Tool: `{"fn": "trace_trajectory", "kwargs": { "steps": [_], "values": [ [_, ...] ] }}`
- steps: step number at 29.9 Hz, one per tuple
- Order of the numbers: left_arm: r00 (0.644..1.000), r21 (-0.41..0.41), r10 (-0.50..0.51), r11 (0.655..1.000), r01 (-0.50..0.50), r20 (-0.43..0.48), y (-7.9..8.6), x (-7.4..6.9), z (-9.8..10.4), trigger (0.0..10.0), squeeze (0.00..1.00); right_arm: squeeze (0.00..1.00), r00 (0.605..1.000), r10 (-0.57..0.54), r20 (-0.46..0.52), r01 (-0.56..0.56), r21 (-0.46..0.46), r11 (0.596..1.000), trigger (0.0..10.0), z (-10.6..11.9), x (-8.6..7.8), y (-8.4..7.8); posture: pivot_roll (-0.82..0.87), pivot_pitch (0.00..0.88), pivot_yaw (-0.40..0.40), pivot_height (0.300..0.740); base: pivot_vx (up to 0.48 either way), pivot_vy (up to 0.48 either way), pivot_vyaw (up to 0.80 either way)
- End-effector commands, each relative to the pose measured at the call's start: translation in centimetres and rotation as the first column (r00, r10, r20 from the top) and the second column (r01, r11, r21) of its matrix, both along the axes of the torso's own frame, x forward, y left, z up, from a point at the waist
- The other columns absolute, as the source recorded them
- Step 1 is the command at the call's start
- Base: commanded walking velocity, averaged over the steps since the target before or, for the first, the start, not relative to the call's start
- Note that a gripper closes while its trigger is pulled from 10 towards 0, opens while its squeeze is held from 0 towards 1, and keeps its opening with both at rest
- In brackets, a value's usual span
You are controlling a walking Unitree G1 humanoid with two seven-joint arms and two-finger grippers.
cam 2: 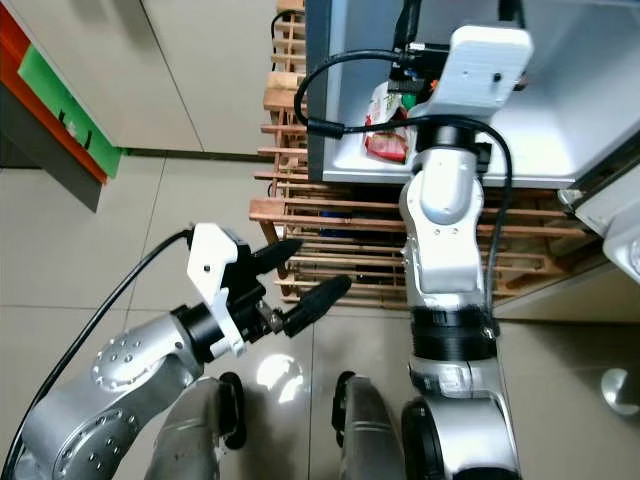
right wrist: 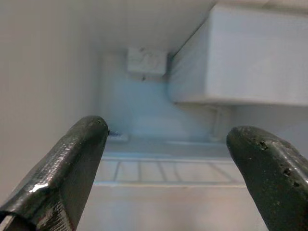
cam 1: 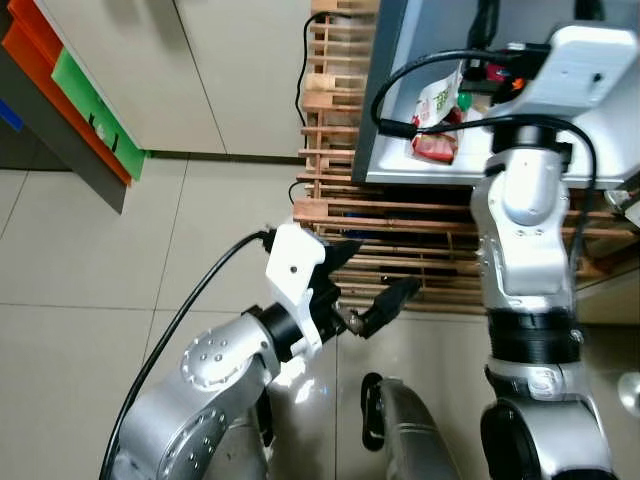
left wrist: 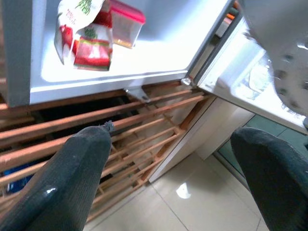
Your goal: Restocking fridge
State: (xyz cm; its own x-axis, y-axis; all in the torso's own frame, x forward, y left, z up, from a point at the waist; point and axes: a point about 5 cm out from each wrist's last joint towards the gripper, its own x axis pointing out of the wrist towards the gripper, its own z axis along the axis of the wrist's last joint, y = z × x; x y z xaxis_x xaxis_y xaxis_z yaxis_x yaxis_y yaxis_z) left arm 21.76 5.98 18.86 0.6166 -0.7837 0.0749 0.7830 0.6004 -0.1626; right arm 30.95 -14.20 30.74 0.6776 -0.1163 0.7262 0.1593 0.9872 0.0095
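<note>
The fridge (cam 1: 420,165) stands open on a wooden slatted rack (cam 1: 400,215). On its bottom floor (left wrist: 159,53) lie red and white food packets (cam 1: 437,125) and a red-lidded tub (left wrist: 126,24). My right arm (cam 1: 525,220) reaches up into the fridge. Seen from its wrist, the right gripper (right wrist: 166,127) is open and empty, facing a white shelf grille (right wrist: 163,171) and an inner box (right wrist: 255,57). My left gripper (cam 1: 385,268) hangs low in front of the rack, open, holding nothing.
The fridge door (left wrist: 250,86) swings out on the right. Orange and green panels (cam 1: 80,90) slant along the left wall. A black cable (cam 1: 180,320) trails from my left wrist. Beige floor tiles (cam 1: 90,250) spread to the left.
</note>
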Motion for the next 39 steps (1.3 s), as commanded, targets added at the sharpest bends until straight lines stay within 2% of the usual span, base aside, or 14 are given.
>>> {"fn": "trace_trajectory", "kwargs": {
  "steps": [1,2,3,4,5,8,13,14,15,17,27,28,33,39],
  "values": [
    [1.000,-0.016,0.022,1.000,-0.022,-0.003,0.1,0.1,-0.3,10.0,0.00,0.00,0.993,0.061,-0.098,-0.058,0.035,0.998,10.0,-1.6,-1.5,0.5,-0.07,0.264,-0.009,0.711,0.000,0.000,0.00],
    [0.999,-0.021,0.035,0.999,-0.035,0.000,0.1,0.2,-0.3,10.0,0.00,0.00,0.982,0.099,-0.159,-0.092,0.055,0.994,10.0,-2.7,-1.8,0.9,-0.07,0.264,-0.009,0.711,0.000,0.000,0.00],
    [0.999,-0.021,0.035,0.999,-0.035,0.000,0.1,0.2,-0.3,10.0,0.00,0.00,0.982,0.099,-0.159,-0.092,0.055,0.994,10.0,-2.7,-1.8,0.9,-0.07,0.264,-0.009,0.711,0.000,0.000,0.00],
    [0.999,-0.028,0.041,0.999,-0.042,-0.010,-0.3,0.2,-0.6,10.0,0.00,0.00,0.907,0.241,-0.346,-0.211,0.123,0.970,10.0,-7.0,-1.7,2.2,-0.09,0.275,-0.006,0.711,0.000,0.000,0.00],
    [0.999,-0.026,0.032,0.999,-0.032,-0.013,-0.5,0.1,-0.8,10.0,0.00,0.00,0.868,0.280,-0.411,-0.241,0.146,0.960,10.0,-8.6,-1.7,2.7,-0.09,0.277,-0.006,0.711,0.000,0.000,0.00],
    [1.000,-0.021,0.018,1.000,-0.018,-0.008,-0.9,0.2,-0.8,10.0,0.00,0.00,0.837,0.283,-0.469,-0.237,0.156,0.959,10.0,-10.0,-1.8,2.9,-0.08,0.281,-0.008,0.711,0.000,0.000,0.00],
    [0.999,-0.023,0.031,0.999,-0.031,0.010,-0.6,0.5,-0.4,10.0,0.00,0.00,0.815,0.288,-0.503,-0.234,0.169,0.958,10.0,-9.8,-2.2,3.1,-0.07,0.304,-0.020,0.711,0.000,0.000,0.00],
    [0.999,-0.023,0.036,0.999,-0.036,0.004,-0.5,0.4,-0.5,10.0,0.00,0.00,0.790,0.277,-0.547,-0.234,0.148,0.961,10.0,-10.6,-2.1,3.4,-0.06,0.316,-0.024,0.711,0.000,0.000,0.00],
    [0.999,-0.023,0.036,0.999,-0.036,0.004,-0.5,0.4,-0.5,10.0,0.00,0.00,0.790,0.277,-0.547,-0.234,0.148,0.961,10.0,-10.6,-2.1,3.4,-0.06,0.316,-0.024,0.711,0.000,0.000,0.00],
    [0.999,-0.018,0.044,0.999,-0.044,-0.015,-0.3,-0.2,-0.9,10.0,0.00,0.00,0.732,0.251,-0.634,-0.225,0.124,0.967,10.0,-13.1,-1.3,3.9,-0.04,0.328,-0.024,0.711,0.000,0.000,0.00],
    [0.995,-0.007,0.095,0.995,-0.095,-0.034,0.6,-0.6,-0.9,10.0,0.00,0.00,0.701,0.217,-0.679,-0.207,0.098,0.973,10.0,-14.5,0.5,4.2,0.01,0.335,-0.014,0.711,0.000,0.000,0.00],
    [0.993,0.004,0.110,0.994,-0.110,-0.034,1.1,-0.8,-0.9,10.0,0.00,0.00,0.723,0.161,-0.672,-0.161,0.062,0.985,10.0,-14.2,1.4,3.7,0.02,0.338,-0.013,0.711,0.000,0.000,0.00],
    [0.993,0.041,0.115,0.993,-0.114,-0.016,1.8,-1.3,-1.1,10.0,0.00,0.00,0.775,0.045,-0.631,-0.073,-0.019,0.997,10.0,-13.2,2.6,2.8,0.04,0.336,-0.008,0.711,0.000,0.000,0.00],
    [0.994,0.071,0.107,0.992,-0.104,-0.029,2.0,-1.5,-1.5,10.0,0.00,0.00,0.795,-0.013,-0.607,-0.029,-0.059,0.998,10.0,-12.9,3.4,2.5,0.05,0.333,-0.008,0.711,0.000,0.000,0.00]
  ]
}}
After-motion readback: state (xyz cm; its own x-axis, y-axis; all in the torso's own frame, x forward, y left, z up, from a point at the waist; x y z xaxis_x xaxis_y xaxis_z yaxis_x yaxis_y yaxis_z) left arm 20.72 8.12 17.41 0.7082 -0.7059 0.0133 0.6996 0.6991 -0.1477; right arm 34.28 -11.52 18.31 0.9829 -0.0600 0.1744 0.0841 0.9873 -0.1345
